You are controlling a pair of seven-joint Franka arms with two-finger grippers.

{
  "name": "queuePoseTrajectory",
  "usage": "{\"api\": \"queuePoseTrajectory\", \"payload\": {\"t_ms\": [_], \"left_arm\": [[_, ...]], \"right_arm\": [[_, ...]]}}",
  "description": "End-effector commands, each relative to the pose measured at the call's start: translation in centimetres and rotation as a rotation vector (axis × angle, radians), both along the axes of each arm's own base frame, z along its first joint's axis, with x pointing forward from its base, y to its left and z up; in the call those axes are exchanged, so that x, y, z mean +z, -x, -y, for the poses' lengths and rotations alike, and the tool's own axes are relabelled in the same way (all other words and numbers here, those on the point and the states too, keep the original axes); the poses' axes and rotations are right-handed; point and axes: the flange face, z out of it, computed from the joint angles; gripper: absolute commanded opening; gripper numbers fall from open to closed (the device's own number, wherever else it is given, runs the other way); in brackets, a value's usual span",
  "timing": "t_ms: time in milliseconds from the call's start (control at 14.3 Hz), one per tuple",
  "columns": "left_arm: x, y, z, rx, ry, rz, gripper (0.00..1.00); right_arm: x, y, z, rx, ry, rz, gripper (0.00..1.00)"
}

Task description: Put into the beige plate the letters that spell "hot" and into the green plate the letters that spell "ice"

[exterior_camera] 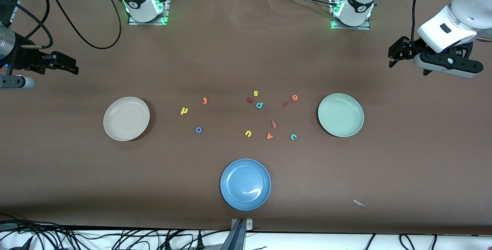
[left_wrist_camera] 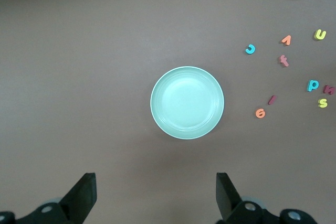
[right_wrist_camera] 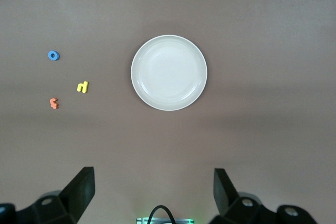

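Note:
The beige plate [exterior_camera: 126, 118] [right_wrist_camera: 169, 72] lies empty toward the right arm's end, the green plate [exterior_camera: 341, 114] [left_wrist_camera: 187, 103] empty toward the left arm's end. Between them on the table lie the yellow h [exterior_camera: 184, 110], orange t [exterior_camera: 205, 100] and blue o [exterior_camera: 198, 129] beside the beige plate. The dark red i [exterior_camera: 285, 103], orange e [exterior_camera: 295, 97] and teal c [exterior_camera: 293, 137] lie beside the green plate. My right gripper [exterior_camera: 71, 65] [right_wrist_camera: 154, 177] hangs open and empty over bare table at its end. My left gripper [exterior_camera: 392, 55] [left_wrist_camera: 156, 179] does the same at its end.
A blue plate [exterior_camera: 245, 184] sits nearest the front camera. Other letters lie mid-table: yellow s [exterior_camera: 255, 93], teal p [exterior_camera: 259, 105], reddish t [exterior_camera: 274, 124], yellow u [exterior_camera: 248, 133], orange v [exterior_camera: 270, 136]. A paper scrap [exterior_camera: 359, 203] lies near the front edge.

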Motion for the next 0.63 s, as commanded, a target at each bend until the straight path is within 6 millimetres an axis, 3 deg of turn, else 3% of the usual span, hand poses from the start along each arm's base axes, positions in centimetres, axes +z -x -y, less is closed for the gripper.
{"api": "queuePoseTrajectory", "payload": {"t_ms": [0, 560], "left_arm": [[0.41, -0.17, 0.17, -0.019, 0.012, 0.002, 1.00], [-0.07, 0.02, -0.12, -0.011, 0.016, -0.031, 1.00]], "right_arm": [[0.05, 0.18, -0.42, 0.006, -0.003, 0.006, 1.00], [-0.20, 0.20, -1.35, -0.001, 0.003, 0.005, 1.00]]}}
